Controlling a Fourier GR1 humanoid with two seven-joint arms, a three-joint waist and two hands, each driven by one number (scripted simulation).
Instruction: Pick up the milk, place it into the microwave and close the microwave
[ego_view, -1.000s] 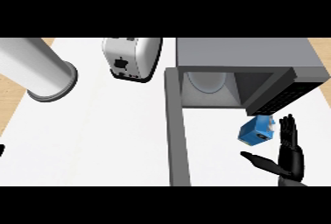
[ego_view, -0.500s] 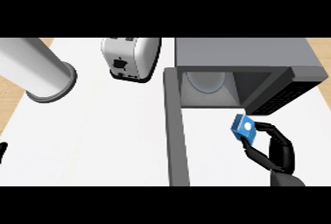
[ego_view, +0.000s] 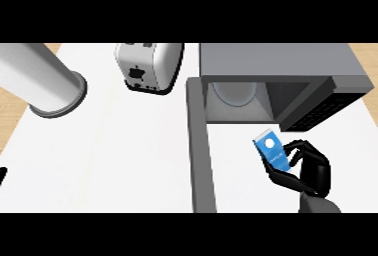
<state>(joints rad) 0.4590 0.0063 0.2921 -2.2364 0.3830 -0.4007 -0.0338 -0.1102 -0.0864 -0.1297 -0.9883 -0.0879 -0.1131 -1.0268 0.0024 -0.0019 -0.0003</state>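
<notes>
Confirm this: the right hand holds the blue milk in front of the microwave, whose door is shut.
Not quite. The head view shows the microwave with its door open. The right hand does hold the blue milk in front of it.

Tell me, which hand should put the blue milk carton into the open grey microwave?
The right hand. Its fingers already curl round the blue milk carton, just in front of the open grey microwave. The left hand barely shows at the view's left edge, across the white counter.

Blue milk (ego_view: 272, 152), pale round mark; black right hand (ego_view: 310, 170); grey microwave (ego_view: 280, 75); white toaster (ego_view: 148, 65).
</notes>
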